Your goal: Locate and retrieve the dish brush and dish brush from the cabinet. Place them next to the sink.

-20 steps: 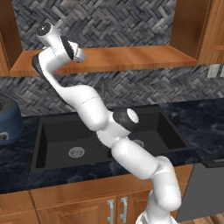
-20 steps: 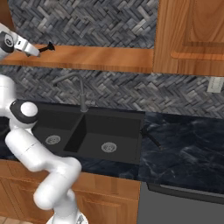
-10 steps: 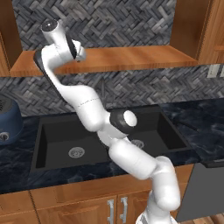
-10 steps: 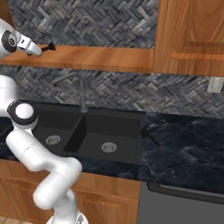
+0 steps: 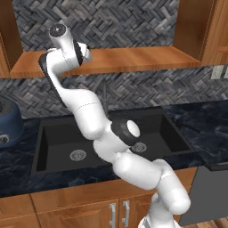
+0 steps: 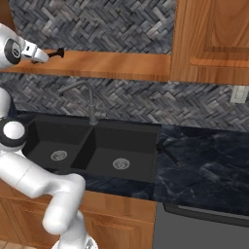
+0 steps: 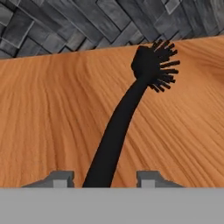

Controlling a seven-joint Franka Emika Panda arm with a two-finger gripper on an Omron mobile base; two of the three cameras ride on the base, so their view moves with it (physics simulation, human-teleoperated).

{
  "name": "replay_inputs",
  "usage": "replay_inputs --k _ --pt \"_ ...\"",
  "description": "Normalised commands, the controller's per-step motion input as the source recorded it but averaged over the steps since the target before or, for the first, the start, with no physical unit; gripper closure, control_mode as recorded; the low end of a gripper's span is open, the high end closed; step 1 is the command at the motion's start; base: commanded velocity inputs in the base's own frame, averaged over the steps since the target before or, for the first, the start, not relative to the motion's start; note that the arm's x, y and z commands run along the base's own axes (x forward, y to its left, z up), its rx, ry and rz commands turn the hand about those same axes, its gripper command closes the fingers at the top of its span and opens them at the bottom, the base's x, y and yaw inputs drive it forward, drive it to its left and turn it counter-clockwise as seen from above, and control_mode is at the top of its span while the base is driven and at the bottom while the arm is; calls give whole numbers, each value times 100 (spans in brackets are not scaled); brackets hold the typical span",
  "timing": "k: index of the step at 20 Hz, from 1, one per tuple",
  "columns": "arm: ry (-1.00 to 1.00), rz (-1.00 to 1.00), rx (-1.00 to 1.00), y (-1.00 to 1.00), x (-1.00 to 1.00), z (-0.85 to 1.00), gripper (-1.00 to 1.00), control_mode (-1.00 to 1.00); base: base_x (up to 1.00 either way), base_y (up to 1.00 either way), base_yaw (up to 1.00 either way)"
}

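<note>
From behind me on the left, my white jointed arm reaches up from the lower right to the warm orange-brown wooden cabinet shelf (image 5: 133, 57), and my wrist sits at the shelf's left part; my own hand blocks my claw here, so I cannot tell from this side how wide it stands. Below the shelf lies the matte black double-basin sink (image 5: 58, 147) set in a dark marbled counter (image 5: 200, 120), with a round navy-blue appliance (image 5: 6, 122) at the far left. From behind me on the right, my claw (image 6: 49, 54) points along the shelf board toward the right, and the long thin black dish brush (image 6: 58, 51) juts out from its tip, bristly head farthest from me, just above the wood. The slim dark grey faucet (image 6: 82, 95) rises under it, over the sink's two basins. Looking along my hand, the brush's curved black handle runs up from between my two grey fingertips (image 7: 59, 178) to a spiky head near the herringbone grey tile wall (image 7: 65, 26). The fingertips stand partly apart, one on each side of the handle with a gap showing on both sides, yet the brush is held.
</note>
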Motion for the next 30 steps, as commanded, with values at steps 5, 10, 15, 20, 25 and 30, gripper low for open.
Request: replay_inputs --k 5,10,15,20,25,30 --pt "17 -2 -6 -2 -16 11 100 -100 0 0 0" --pt "15 -1 -9 1 -30 32 100 -100 0 0 0" --pt "17 0 -9 2 -39 35 100 -100 0 0 0" --pt "7 0 0 -11 -68 -3 100 -100 0 0 0" --pt "1 0 5 -40 -98 -12 100 -100 0 0 0" --pt "0 0 3 -51 -100 -2 100 -100 0 0 0"
